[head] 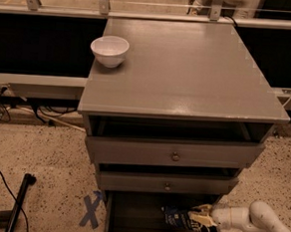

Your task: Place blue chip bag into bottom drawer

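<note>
Down at floor level the bottom drawer (132, 214) stands pulled out, its dark inside open to view. The blue chip bag (177, 219) lies inside it, towards the right half, crumpled, with pale markings catching the light. The robot's white arm (258, 221) reaches in low from the right, and the hand (201, 216) is inside the drawer at the bag's right edge, touching or overlapping it. Whether the hand is clamped on the bag or loose, I cannot tell from here.

Above, the middle drawer (166, 183) and the top drawer (175, 153) each sit a little way out, each with a small round knob at the centre. On the grey tabletop (188, 76) a white bowl (109, 50) stands upright near the back left corner. On the speckled floor left of the cabinet there is a blue tape cross (92, 210), and farther left a black pole (18, 204) lies at a slant.
</note>
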`<state>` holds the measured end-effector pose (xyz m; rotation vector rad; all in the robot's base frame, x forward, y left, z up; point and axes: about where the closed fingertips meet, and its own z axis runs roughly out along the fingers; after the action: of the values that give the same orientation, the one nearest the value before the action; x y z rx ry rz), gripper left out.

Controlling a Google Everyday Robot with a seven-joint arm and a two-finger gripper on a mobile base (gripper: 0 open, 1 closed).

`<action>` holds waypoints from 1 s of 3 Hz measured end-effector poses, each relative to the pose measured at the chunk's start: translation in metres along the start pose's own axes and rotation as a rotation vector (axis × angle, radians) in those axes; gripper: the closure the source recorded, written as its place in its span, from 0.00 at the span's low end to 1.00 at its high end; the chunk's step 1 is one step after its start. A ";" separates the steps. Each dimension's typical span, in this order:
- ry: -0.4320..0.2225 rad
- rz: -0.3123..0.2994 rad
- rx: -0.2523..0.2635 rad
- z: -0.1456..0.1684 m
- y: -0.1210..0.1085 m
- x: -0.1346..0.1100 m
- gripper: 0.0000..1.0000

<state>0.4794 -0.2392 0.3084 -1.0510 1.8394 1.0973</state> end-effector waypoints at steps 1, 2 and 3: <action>-0.014 0.020 -0.017 0.010 0.001 0.003 0.12; -0.055 0.011 -0.073 0.011 0.008 -0.005 0.00; -0.087 -0.026 -0.123 -0.009 0.031 -0.018 0.00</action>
<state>0.4568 -0.2328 0.3369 -1.0773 1.7036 1.2335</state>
